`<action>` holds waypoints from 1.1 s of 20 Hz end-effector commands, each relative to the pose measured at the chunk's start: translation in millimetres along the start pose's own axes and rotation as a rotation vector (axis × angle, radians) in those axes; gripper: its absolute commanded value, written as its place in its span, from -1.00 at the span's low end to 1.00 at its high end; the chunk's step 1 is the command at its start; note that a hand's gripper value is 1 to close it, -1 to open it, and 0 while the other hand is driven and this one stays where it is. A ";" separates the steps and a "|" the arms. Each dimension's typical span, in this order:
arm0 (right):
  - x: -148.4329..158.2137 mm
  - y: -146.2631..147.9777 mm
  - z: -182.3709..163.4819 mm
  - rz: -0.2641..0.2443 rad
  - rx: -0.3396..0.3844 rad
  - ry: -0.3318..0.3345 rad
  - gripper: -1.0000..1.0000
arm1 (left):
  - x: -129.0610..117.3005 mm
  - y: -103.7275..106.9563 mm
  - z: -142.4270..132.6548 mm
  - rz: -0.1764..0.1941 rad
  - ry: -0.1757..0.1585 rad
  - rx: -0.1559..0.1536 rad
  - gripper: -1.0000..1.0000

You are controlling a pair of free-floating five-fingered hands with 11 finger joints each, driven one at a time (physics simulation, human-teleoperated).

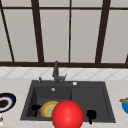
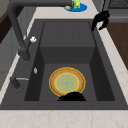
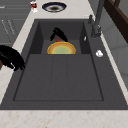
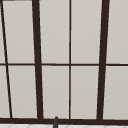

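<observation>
Left hand (image 1: 36,108), lower left of frame, fingers curled at the yellow plate (image 1: 48,109) lying in the sink (image 1: 75,86) basin, not lifted yet; right hand (image 1: 91,115) idle w/ fingers curled, holding nothing.

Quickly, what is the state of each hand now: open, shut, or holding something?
Left hand: in the sink basin beside the yellow round plate; its grip cannot be told.
Right hand: fingers curled, holding nothing.

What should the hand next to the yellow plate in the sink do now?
Probably curl the left hand onto the yellow plate's rim, since it sits right at the plate's edge in the sink basin while the right hand hangs apart.
</observation>
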 end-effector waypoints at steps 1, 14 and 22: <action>0.0 0.0 0.0 0.000 0.000 0.000 0.00 | -14.2 -11.9 4.2 -0.007 0.096 0.065 -1.00; 0.0 0.0 0.0 0.000 0.000 0.000 0.00 | -29.0 -1.0 13.6 0.041 0.071 0.049 1.00; 0.0 0.0 0.0 0.000 0.000 0.000 0.00 | -32.0 8.8 16.3 -0.112 0.038 0.094 1.00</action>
